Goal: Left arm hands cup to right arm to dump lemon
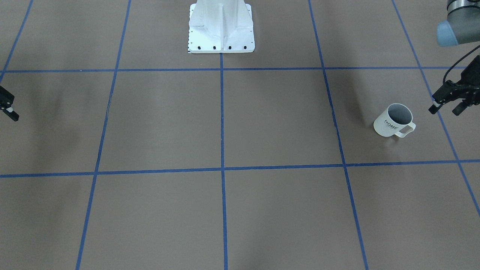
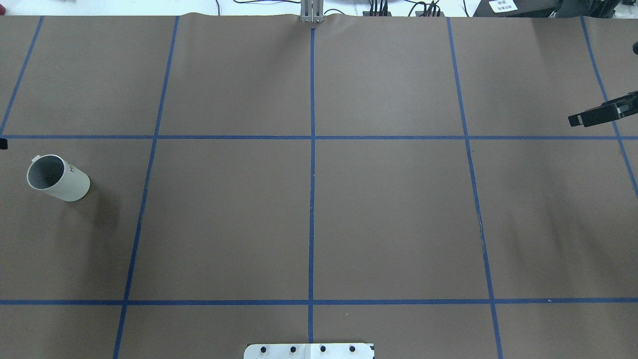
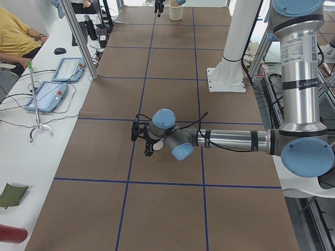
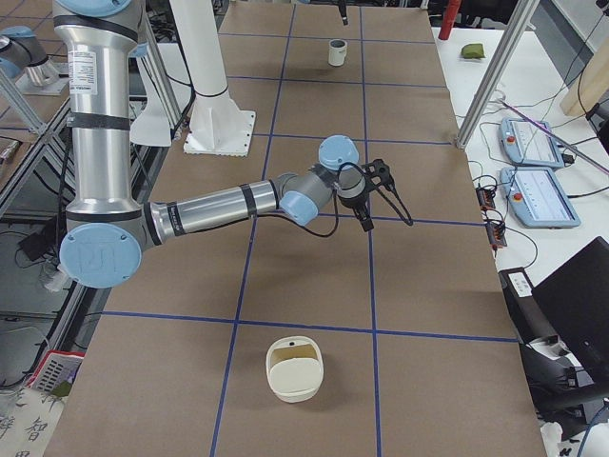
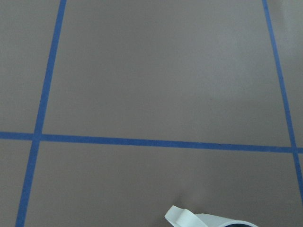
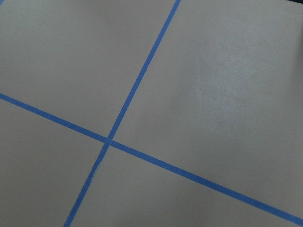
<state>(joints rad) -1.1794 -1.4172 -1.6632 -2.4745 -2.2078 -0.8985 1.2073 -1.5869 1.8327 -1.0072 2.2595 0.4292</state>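
Note:
The cup point(image 1: 393, 120), an off-white mug lettered "HOME", stands upright on the brown table near the robot's left end; it also shows in the overhead view point(image 2: 57, 178). Its inside looks grey, and no lemon shows in any view. My left gripper point(image 1: 448, 107) hovers just beside the cup, on its outer side, open and empty. The left wrist view catches only the cup's handle and rim point(image 5: 208, 220) at its bottom edge. My right gripper point(image 2: 595, 115) hangs over the table's other end, fingers spread in the exterior right view point(image 4: 369, 205), nothing in it.
An off-white tub point(image 4: 295, 369) sits on the table beyond the right gripper. The white robot pedestal point(image 1: 221, 30) stands at the robot's edge of the table. A side bench holds tablets point(image 3: 52, 86), and a seated person point(image 3: 15, 36) is beside it.

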